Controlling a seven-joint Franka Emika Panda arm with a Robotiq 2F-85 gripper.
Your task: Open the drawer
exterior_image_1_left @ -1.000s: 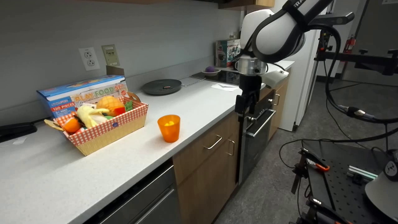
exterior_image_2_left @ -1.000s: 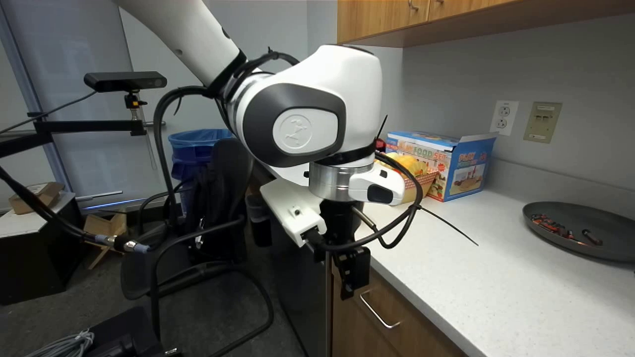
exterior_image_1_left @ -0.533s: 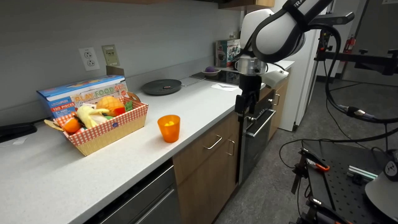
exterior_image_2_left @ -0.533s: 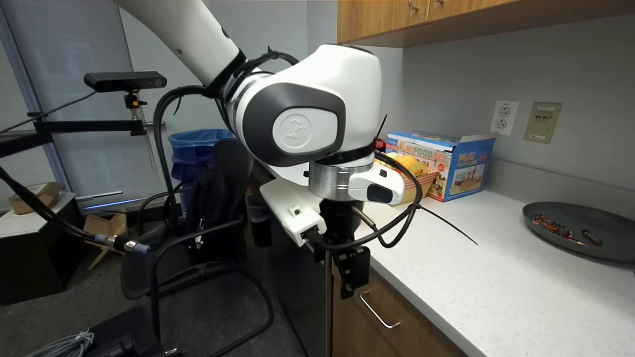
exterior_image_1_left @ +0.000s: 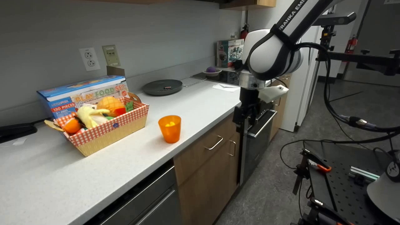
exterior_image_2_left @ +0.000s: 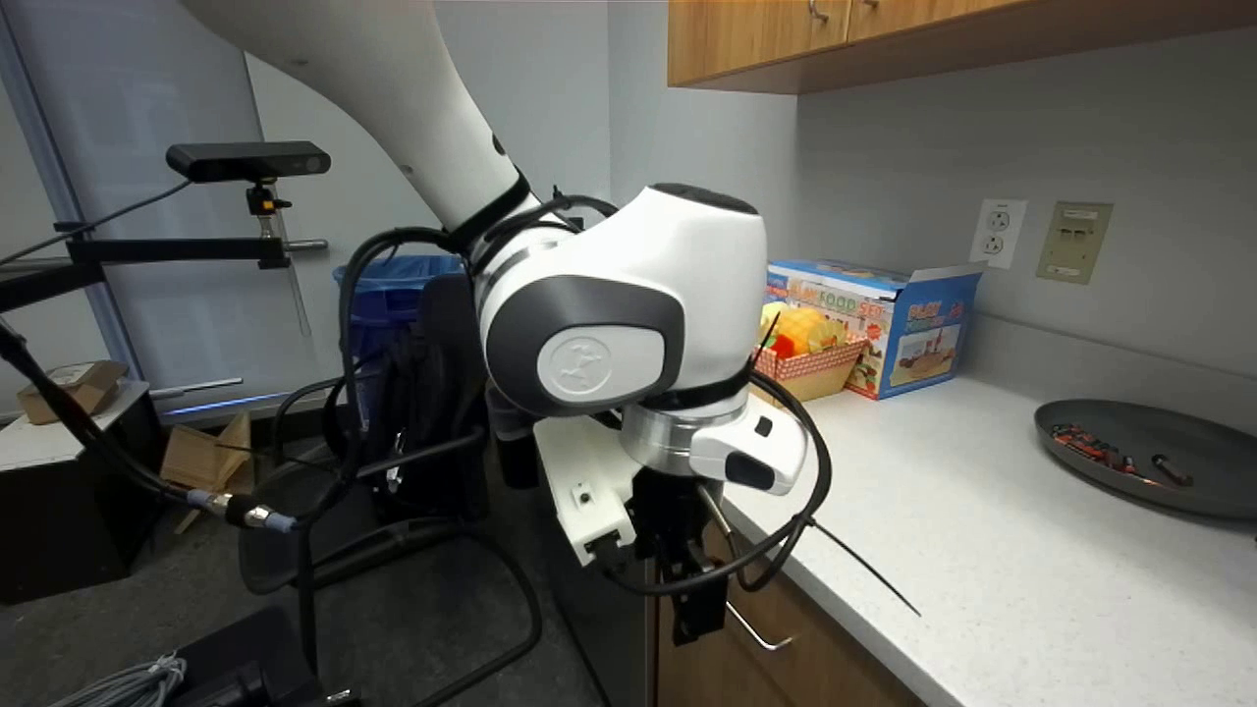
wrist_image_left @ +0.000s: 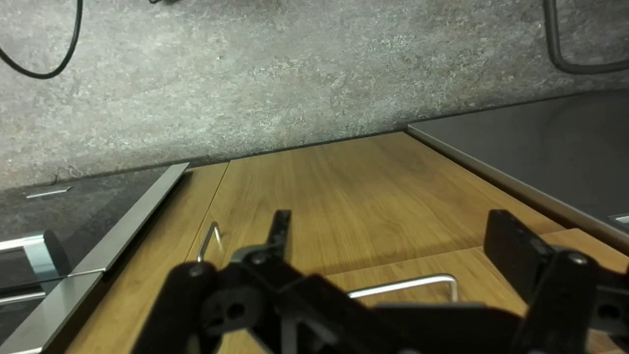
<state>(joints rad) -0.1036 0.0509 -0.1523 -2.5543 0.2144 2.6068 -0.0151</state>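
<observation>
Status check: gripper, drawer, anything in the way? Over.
Gripper open near the handle, not gripping it. Drawer shut. Cup up on the counter, likely out of the way.

A kitchen, by its fittings: a glossy black cooktop (exterior_image_1_left: pixel 229 77), a dark glass-fronted oven (exterior_image_1_left: pixel 257 150) with a silver bar handle (exterior_image_1_left: pixel 264 123), light brown wooden wall cabinets (exterior_image_2_left: pixel 751 44) and a white speckled countertop (exterior_image_2_left: pixel 943 511). A black box-shaped camera (exterior_image_2_left: pixel 245 161) above a black rail (exterior_image_2_left: pixel 177 250) and a black perforated board (exterior_image_1_left: pixel 347 193) beneath a white robot base (exterior_image_1_left: pixel 386 195) add laboratory equipment.
</observation>
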